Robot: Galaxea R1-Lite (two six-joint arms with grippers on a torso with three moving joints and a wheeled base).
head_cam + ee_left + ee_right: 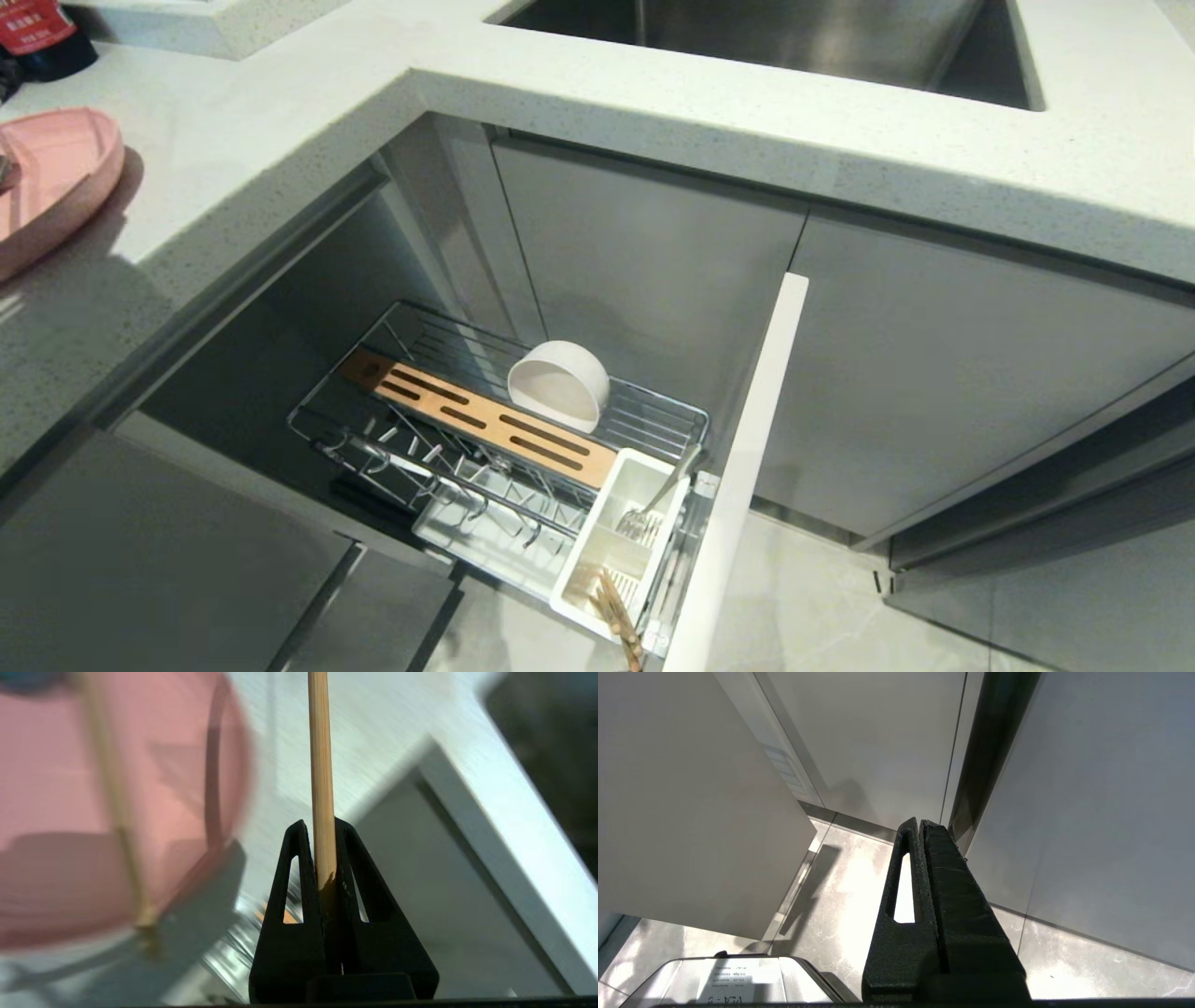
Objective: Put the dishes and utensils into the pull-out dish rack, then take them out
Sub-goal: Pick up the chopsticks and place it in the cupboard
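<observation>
The rack (pixel 485 439) stands pulled out under the table (pixel 653 103), at about 6 o'clock in the head view, its white front edge (pixel 747 467) running up toward 12. The bowl (pixel 558 385) lies on its side on the wires just behind the wooden strip (pixel 481 417). In the caddy (pixel 621 532) at the rack's 5 o'clock corner, a metal utensil handle (pixel 670 485) leans up out of the far slot and chopsticks (pixel 616 607) stick out of the near one. The plate (pixel 51 182) lies on the table at 9 o'clock. Neither arm shows in the head view. The left pincer (pixel 321 833) is clenched on a single chopstick (pixel 320 765) that stands straight out past its fingers — the plate blurred beside it. The right pincer (pixel 920 826) hangs clenched on nothing above the floor (pixel 840 886), beside cabinet doors (pixel 1087 812).
</observation>
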